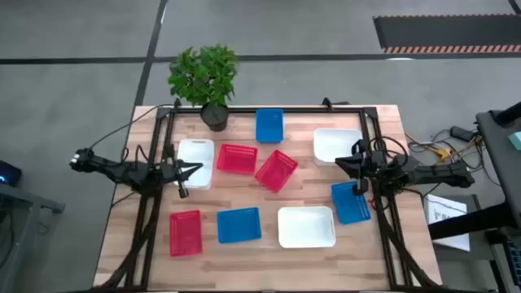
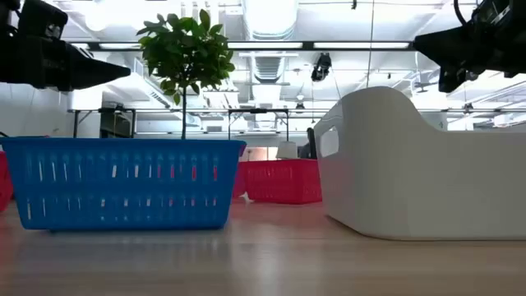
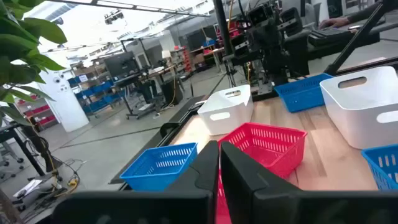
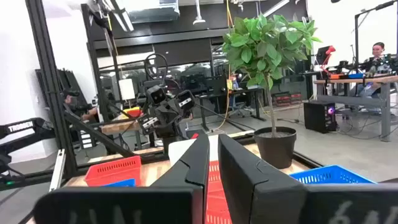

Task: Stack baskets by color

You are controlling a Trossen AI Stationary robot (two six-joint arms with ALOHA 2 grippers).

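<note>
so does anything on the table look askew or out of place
Nothing is spilled or damaged. One red basket near the middle sits turned at an angle, touching or overlapping the red basket beside it, while the other baskets lie roughly square to the table. The plant stands upright at the far edge.

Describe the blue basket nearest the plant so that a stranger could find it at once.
Start at the potted plant on the table's far edge. Just to its right, against the same edge, stands a blue basket. It is the only blue one there: the other two blue baskets lie near the front edge and under the right gripper.
</note>
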